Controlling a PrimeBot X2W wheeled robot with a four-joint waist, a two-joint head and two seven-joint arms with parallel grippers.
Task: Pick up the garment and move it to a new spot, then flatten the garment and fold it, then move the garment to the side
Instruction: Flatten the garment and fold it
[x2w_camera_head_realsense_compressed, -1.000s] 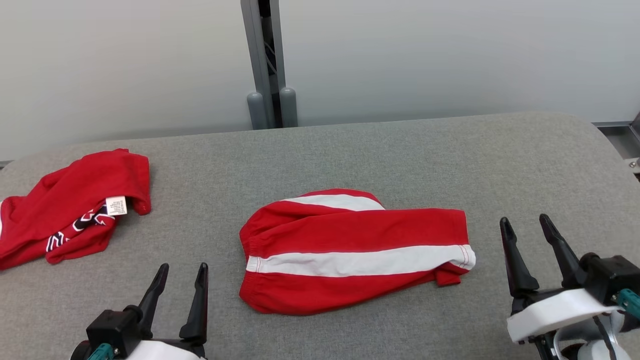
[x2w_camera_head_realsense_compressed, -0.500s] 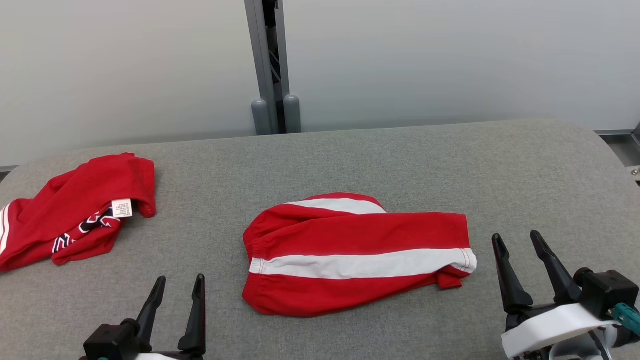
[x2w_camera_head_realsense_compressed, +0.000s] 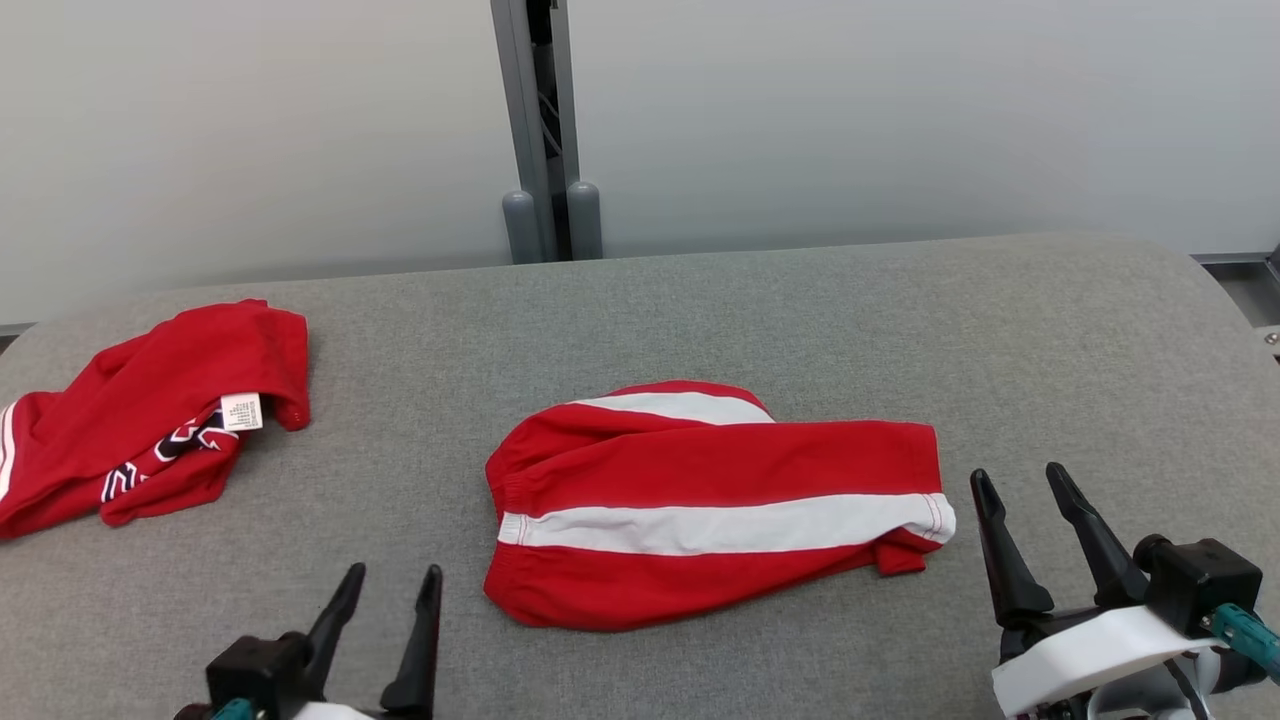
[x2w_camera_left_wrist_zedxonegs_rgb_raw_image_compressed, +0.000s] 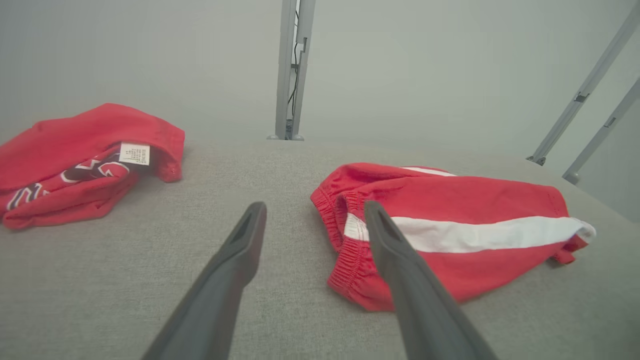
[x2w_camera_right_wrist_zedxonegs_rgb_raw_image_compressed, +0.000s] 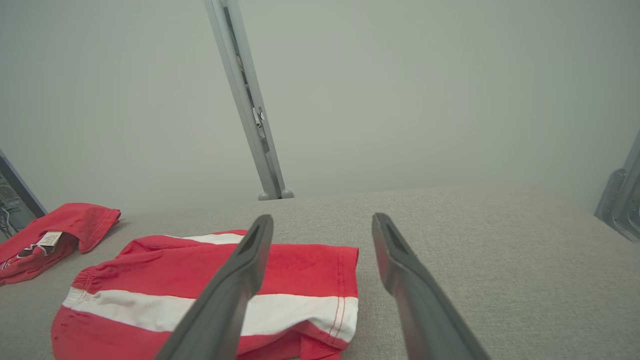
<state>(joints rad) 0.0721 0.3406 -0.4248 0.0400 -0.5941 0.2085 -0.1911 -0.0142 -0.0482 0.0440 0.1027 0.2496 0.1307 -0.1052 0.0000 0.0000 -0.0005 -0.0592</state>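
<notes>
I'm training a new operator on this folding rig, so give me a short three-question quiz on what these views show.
1. True or false: the left end effector and the right end effector are both open, holding nothing.
2. Which end effector is nearer the elastic waistband of the striped garment?
3. The white label shows on: A) the striped garment; B) the crumpled red garment at the left of the table; C) the bare table.
Key: 1 true; 2 left; 3 B.
</notes>
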